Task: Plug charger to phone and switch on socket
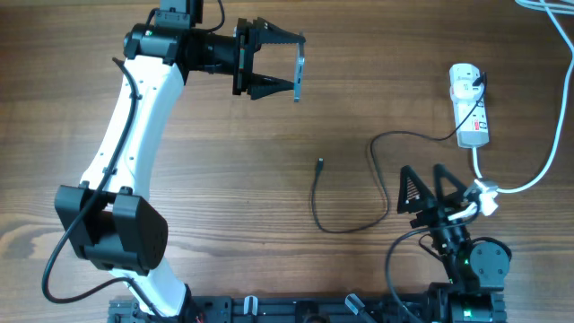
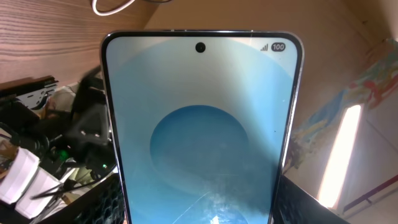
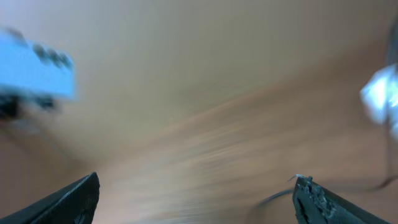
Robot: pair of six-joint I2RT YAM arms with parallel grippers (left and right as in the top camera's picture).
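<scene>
Brown wooden table (image 1: 224,161) lies under both my arms. My left gripper (image 1: 291,65) is stretched far forward and turned sideways, toward my right side. It is clamped on the phone (image 2: 199,137). From my left wrist camera the phone stands upright between the fingers and fills about half the view. Its blue screen faces the camera, with the small camera hole at the top edge. From above I see this phone only as a thin edge at the fingertips, lifted off the table.

My right gripper (image 1: 426,186) is close to its own base and points forward, and its two fingers are apart with nothing between them. The right wrist view is much blurred: I can tell only the two dark fingertips (image 3: 81,199) at the bottom corners and wood between them.

The socket (image 1: 470,108) lies ahead of my right gripper and a little to its right, well apart from it. The white adapter (image 1: 464,82) sits in the far end of the socket. From there the thin black charger cable (image 1: 381,179) curves back and passes just beside the left finger of my right gripper. It then makes a loop to the left and ends in the small connector tip (image 1: 320,162). This tip lies on the table between my two grippers, touching neither. A thicker white cable (image 1: 547,161) runs at the right of the socket.
</scene>
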